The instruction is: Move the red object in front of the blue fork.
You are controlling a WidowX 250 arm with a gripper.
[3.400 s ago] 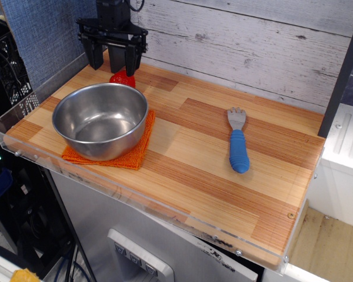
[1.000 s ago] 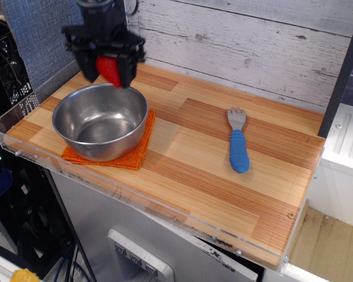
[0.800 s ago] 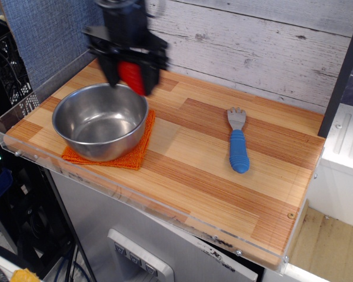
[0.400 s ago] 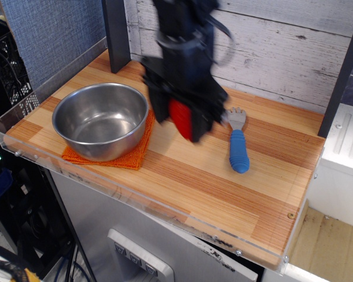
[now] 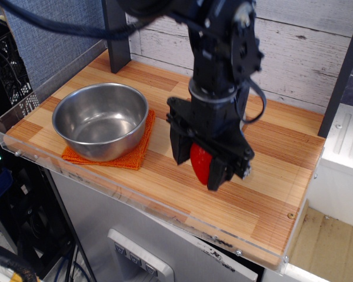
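My gripper (image 5: 200,167) is shut on the red strawberry (image 5: 200,163) and holds it low over the wooden table (image 5: 165,153), right of centre and toward the front edge. The strawberry shows as a glossy red patch between the two black fingers. The blue fork is hidden behind the gripper and arm. I cannot tell whether the strawberry touches the table.
A steel bowl (image 5: 100,119) stands on an orange woven cloth (image 5: 129,158) at the left. A clear acrylic lip (image 5: 106,187) runs along the front and left edges. A white plank wall stands behind, and a dark post (image 5: 340,70) stands at the right.
The gripper has carried the strawberry from the back left corner, past the bowl, across the table to the right front. It now covers the fork.
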